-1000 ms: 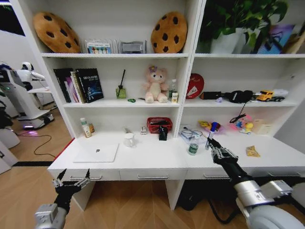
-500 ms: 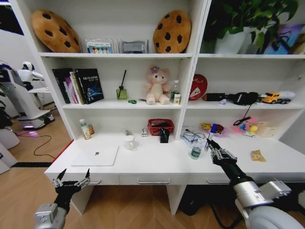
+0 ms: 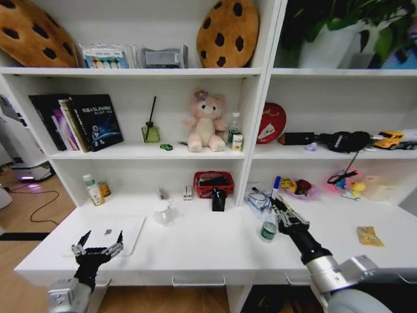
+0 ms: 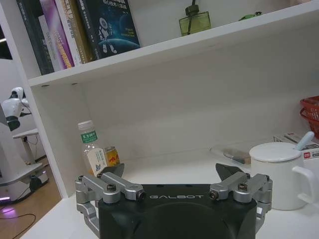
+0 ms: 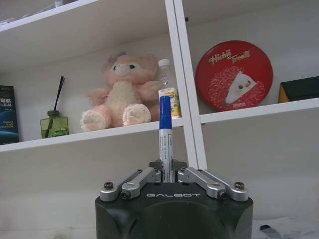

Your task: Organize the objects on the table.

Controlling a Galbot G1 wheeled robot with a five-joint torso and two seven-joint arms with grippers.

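My right pincer [image 3: 279,203] is clamped on a blue-capped pen [image 5: 165,135], its long axis upright, above the tabletop [image 3: 208,244] just beside the small bottle [image 3: 268,228]. My left pincer [image 3: 98,249] hangs spread and empty at the near edge, by the laptop [image 3: 117,231].

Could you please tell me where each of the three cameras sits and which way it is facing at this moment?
Head view: on the robot's head, looking forward and down at the white desk and shelves; both arms show, left gripper open, right gripper holding a blue marker.
Left wrist view: behind the left gripper, facing the desk's back wall and a white mug.
Right wrist view: behind the right gripper, facing the shelves.
Shared: the head and right wrist views both show the pink teddy bear.
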